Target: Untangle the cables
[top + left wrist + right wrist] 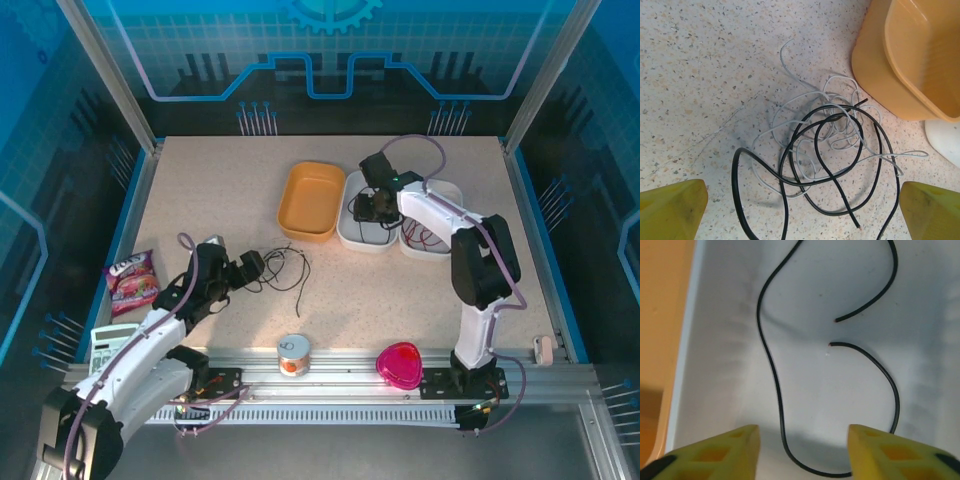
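Note:
A black cable (820, 165) and a pale whitish cable (805, 100) lie tangled together on the speckled table. My left gripper (802, 220) hovers open just short of the tangle (285, 265), one yellow fingertip (670, 210) on each side. A second black cable (771, 360) lies loose in a white tray (350, 236). My right gripper (805, 455) stands open over it, and the cable's lower loop runs between the fingers (715, 455). A dark red cable (425, 238) lies in the neighbouring white tray (446, 192).
An orange tub (310, 200) stands left of the trays, close to the tangle (910, 55). A snack bag (130, 280) and a calculator (115, 345) lie at the left edge. A small can (293, 355) and a pink heart-shaped box (400, 365) sit by the front rail.

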{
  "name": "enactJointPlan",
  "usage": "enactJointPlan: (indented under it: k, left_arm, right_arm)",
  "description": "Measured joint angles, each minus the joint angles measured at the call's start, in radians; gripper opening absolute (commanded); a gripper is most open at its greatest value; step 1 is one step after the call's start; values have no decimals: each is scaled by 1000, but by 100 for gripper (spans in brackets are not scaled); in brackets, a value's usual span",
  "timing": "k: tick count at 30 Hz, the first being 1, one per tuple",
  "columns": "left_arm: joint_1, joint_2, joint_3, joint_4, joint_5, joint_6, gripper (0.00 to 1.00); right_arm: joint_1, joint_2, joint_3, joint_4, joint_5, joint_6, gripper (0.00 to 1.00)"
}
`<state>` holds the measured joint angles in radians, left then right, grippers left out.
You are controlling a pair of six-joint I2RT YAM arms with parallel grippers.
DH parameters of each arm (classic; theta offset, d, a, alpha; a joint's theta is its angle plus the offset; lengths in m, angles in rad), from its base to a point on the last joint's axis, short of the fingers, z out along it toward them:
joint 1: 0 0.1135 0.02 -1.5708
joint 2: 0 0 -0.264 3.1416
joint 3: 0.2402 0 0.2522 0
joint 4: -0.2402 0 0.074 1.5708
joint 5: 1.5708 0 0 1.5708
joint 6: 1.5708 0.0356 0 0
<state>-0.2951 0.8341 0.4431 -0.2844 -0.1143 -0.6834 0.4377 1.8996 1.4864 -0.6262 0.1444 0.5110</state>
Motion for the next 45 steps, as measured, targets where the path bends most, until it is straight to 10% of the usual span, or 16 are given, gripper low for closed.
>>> enactJointPlan:
  k: [15, 27, 45]
  left_arm:
    - [29, 90, 29, -7, 7, 35, 61]
    - [45, 129, 26, 2, 8, 35, 46]
    - [48, 175, 25, 38, 19, 31, 22]
  right_arm:
    - [246, -264, -262, 151, -48, 19, 53]
    - [448, -128, -291, 184, -57, 198, 53]
    - [491, 18, -246, 231, -145, 266, 56]
